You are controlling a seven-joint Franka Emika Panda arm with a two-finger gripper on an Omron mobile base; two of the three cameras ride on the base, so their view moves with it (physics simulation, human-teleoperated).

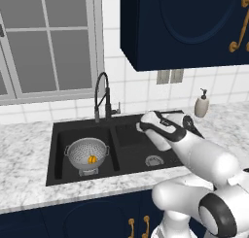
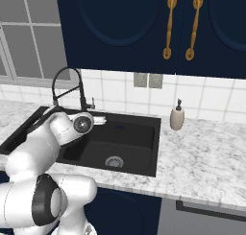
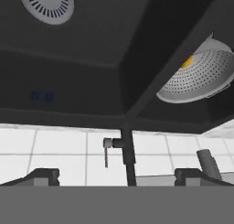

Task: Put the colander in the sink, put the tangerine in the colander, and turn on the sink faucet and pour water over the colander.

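Grey-white marble worktop (image 1: 29,149) with black double-basin sink (image 1: 129,121) set in; beige soap dispenser (image 1: 202,105) standing at the back, right of the sink.

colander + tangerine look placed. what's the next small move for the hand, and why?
Probably ease the open hand forward to the faucet's small side lever. The colander already sits in the left basin of the sink with the tangerine inside, and no water is visible. In the hand view the lever sits just ahead, between the fingertips, not yet touched.

Tangerine (image 1: 91,159) inside colander (image 1: 86,153), left sink (image 1: 56,149) basin.
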